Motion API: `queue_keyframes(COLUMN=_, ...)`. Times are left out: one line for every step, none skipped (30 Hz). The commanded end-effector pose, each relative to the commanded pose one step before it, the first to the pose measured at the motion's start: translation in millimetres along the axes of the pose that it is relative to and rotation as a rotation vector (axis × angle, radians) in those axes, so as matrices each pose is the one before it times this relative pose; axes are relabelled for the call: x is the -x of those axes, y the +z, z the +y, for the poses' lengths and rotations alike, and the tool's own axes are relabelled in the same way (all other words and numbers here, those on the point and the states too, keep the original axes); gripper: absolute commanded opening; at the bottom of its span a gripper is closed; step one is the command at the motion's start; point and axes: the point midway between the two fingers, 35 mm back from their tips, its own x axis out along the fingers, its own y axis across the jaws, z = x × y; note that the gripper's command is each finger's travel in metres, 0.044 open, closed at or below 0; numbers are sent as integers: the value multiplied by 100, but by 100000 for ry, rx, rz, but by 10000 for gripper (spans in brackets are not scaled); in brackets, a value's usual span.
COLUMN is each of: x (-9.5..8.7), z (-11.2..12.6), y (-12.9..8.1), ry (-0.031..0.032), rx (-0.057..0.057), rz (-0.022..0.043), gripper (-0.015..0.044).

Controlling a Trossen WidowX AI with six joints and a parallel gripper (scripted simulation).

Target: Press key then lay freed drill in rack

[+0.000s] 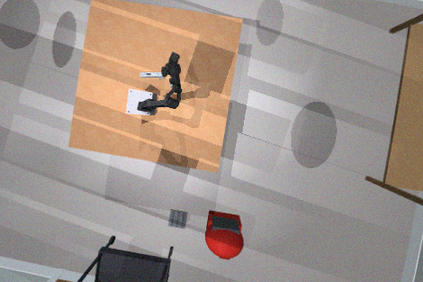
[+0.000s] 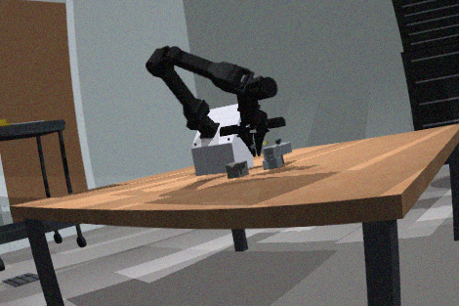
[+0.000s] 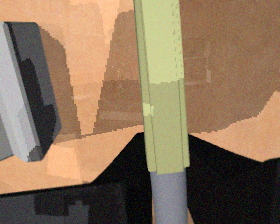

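The table (image 2: 342,183) is the biggest thing here, a wooden top on dark legs, with a red seat (image 1: 224,233) and a dark chair (image 1: 130,264) on the floor at about 6 o'clock of it in the top view. Near the table's middle stands the arm (image 2: 205,72), black and folded, its base against a pale box (image 2: 220,151); from above, the box's white plate (image 1: 135,101) lies at 8 o'clock of the arm's elbow.

At the arm's end the gripper (image 2: 255,143) hangs fingers-down, just beside the box at its 3 o'clock in the exterior view. It is clamped on the drill (image 3: 164,100), a long yellow-green bar with a grey shank (image 3: 169,197) at its lower end (the wrist view shows it running from 12 to 6 o'clock, slightly tilted). The drill is held above the table, not resting in anything that can be made out.

Two small grey blocks stand on the table: one (image 2: 276,153) at 4 o'clock of the gripper, another (image 2: 237,169) at 7 o'clock. In the wrist view a grey slab (image 3: 27,95) with a dark face sits at 9 o'clock of the drill, apart from it. The key cannot be told.
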Motion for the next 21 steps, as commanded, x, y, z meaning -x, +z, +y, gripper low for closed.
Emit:
queue_keyframes(x=238, z=71, y=-223, ry=-193, rx=-699, rz=431, gripper=0)
queue_keyframes(x=15, z=1, y=-8, ry=0, rx=0, rz=0, gripper=0)
queue_keyframes(x=15, z=1, y=-8, ry=0, rx=0, rz=0, gripper=0)
queue_keyframes(x=15, z=1, y=-8, ry=0, rx=0, rz=0, gripper=0)
queue_keyframes(x=15, z=2, y=-8, ry=0, rx=0, rz=0, gripper=0)
queue_keyframes(x=15, z=2, y=-8, ry=0, rx=0, rz=0, gripper=0)
queue_keyframes(x=15, z=2, y=-9, ry=0, rx=0, rz=0, gripper=0)
queue_keyframes(x=15, z=2, y=-9, ry=0, rx=0, rz=0, gripper=0)
queue_keyframes(x=14, z=2, y=-9, ry=0, rx=0, rz=0, gripper=0)
queue_keyframes(x=14, z=2, y=-9, ry=0, rx=0, rz=0, gripper=0)
queue_keyframes(x=14, z=2, y=-9, ry=0, rx=0, rz=0, gripper=0)
queue_keyframes(x=14, z=2, y=-9, ry=0, rx=0, rz=0, gripper=0)
queue_keyframes(x=14, z=2, y=-9, ry=0, rx=0, rz=0, gripper=0)
queue_keyframes(x=14, z=2, y=-9, ry=0, rx=0, rz=0, gripper=0)
queue_keyframes(x=13, z=2, y=-9, ry=0, rx=0, rz=0, gripper=0)
queue_keyframes(x=13, z=2, y=-10, ry=0, rx=0, rz=0, gripper=0)
queue_keyframes(x=13, z=2, y=-10, ry=0, rx=0, rz=0, gripper=0)
queue_keyframes(x=13, z=2, y=-10, ry=0, rx=0, rz=0, gripper=0)
queue_keyframes(x=13, z=2, y=-10, ry=0, rx=0, rz=0, gripper=0)
queue_keyframes(x=13, z=2, y=-10, ry=0, rx=0, rz=0, gripper=0)
queue_keyframes(x=13, z=2, y=-10, ry=0, rx=0, rz=0, gripper=0)
